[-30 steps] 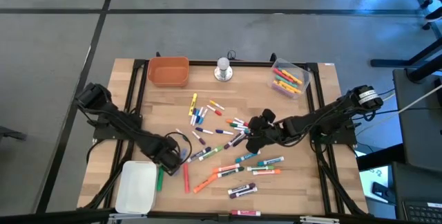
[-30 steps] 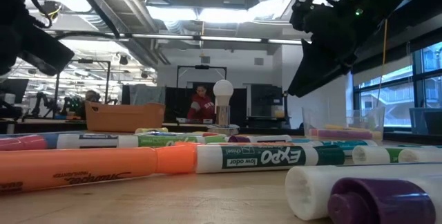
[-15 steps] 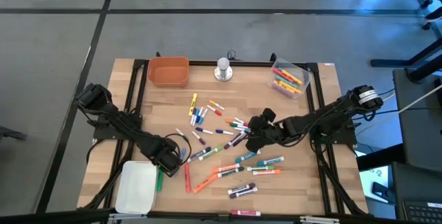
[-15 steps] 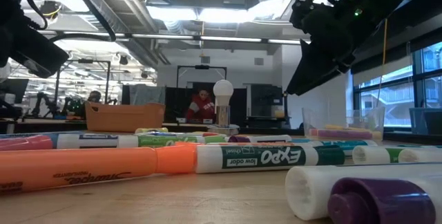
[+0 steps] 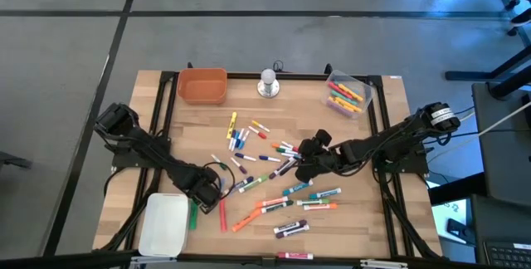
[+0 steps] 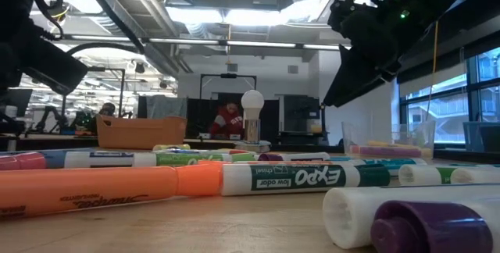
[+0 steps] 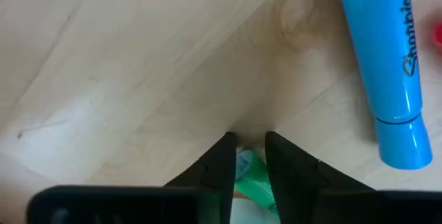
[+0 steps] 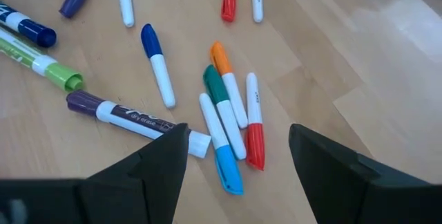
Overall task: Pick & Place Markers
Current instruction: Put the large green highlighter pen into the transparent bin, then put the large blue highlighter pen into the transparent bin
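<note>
Many coloured markers (image 5: 265, 173) lie scattered across the middle of the wooden table (image 5: 365, 219). My left gripper (image 5: 203, 196) points straight down at the near left, beside the white tray (image 5: 163, 223), and is shut on a green marker (image 5: 192, 217). A blue marker (image 7: 387, 65) lies next to it. My right gripper (image 5: 304, 168) hangs open above the middle of the pile, slanting down. Between its wide-apart fingers (image 8: 238, 128) the table shows a cluster of orange, green, red and blue markers (image 8: 228, 113), which it does not touch. My left gripper pinches the green marker (image 7: 250, 177) between its two fingertips, near the marker's far end. The fingers come from above, pointing down, and stand across the marker. The marker lies flat on the table.
An orange bin (image 5: 202, 85) stands at the far left. A silver knob-like object (image 5: 267, 82) is at the far middle, and a clear box with markers (image 5: 347, 93) at the far right. A red marker (image 5: 222, 212) lies just right of my left gripper. A person (image 6: 227, 119) shows beyond the table.
</note>
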You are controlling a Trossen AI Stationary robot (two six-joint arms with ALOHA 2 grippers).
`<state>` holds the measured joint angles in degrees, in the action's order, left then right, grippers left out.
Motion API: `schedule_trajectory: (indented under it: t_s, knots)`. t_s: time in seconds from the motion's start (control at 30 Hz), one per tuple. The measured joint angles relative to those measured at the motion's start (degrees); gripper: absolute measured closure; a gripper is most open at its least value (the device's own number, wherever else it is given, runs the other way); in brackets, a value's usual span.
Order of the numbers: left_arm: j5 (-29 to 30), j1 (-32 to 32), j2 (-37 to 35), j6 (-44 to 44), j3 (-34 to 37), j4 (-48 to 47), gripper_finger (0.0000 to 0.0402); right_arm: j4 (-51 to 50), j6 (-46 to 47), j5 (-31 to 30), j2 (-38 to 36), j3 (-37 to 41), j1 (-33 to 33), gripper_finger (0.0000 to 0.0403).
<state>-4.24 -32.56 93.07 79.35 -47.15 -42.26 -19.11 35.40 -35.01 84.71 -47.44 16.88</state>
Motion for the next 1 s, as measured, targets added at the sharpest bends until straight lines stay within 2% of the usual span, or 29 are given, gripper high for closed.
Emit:
schedule_trajectory:
  t_s: [0.2, 0.33, 0.47, 0.57, 0.73, 1.0]
  knots:
    - [8.22, 1.93, -2.71, -4.75, -0.44, -0.02, 0.0372, 0.02, -0.07, -1.15, 0.00, 0.00, 0.00, 0.0152]
    - [11.04, 3.89, -4.52, -5.31, -0.44, -0.16, 0.0396, 0.02, -0.04, -1.44, 0.00, 0.00, 0.00, 0.0152]
    - [10.94, 4.91, -5.56, -5.96, -0.44, 0.37, 0.0396, 0.00, -0.07, -1.42, 0.00, 0.00, 0.00, 0.0152]
    - [11.12, 4.68, -5.69, -5.57, -0.44, 0.35, 0.0379, -0.01, -0.07, -1.42, 0.00, 0.00, 0.00, 0.0152]
    - [12.22, 3.34, -5.69, -3.65, -0.44, 1.17, 0.0326, -0.03, 0.02, -0.80, 0.00, 0.00, 0.02, 0.0152]
    - [12.76, 1.89, -5.02, -2.54, -0.53, 8.76, 0.0243, -0.01, 0.32, -0.52, 0.00, 0.00, 0.02, 0.0152]
